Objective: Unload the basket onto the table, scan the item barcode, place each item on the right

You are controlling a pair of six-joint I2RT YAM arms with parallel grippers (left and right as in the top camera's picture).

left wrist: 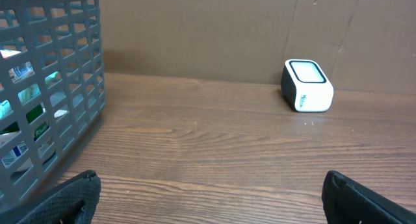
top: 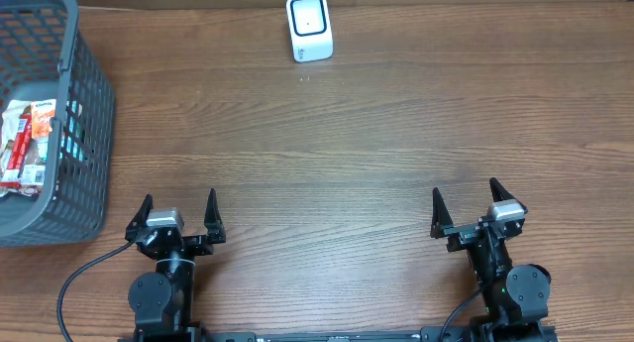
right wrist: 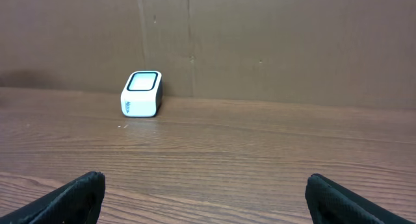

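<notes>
1. Black left gripper [top: 179, 198]: fingers spread wide, holding nothing, touching nothing.
2. Black right gripper [top: 465, 188]: just the same, spread wide, only bare wood showing between the fingers.
3. Both arms tucked back at the near edge of the brown wood table [top: 327, 134], kept raised, pointing straight ahead, well apart from each other.
4. Grey basket [top: 94, 94] ahead of the left gripper and off to its left side, near but not touching.
5. Inside the basket: a few bright packets [top: 25, 144], red, white and orange, lying on the bottom; print too small to read.
6. White scanner [top: 308, 27] far ahead, between the two grippers: ahead and to the right of the left one, ahead and to the left of the right one, close to the brown back wall, its dark-edged window facing up.
</notes>
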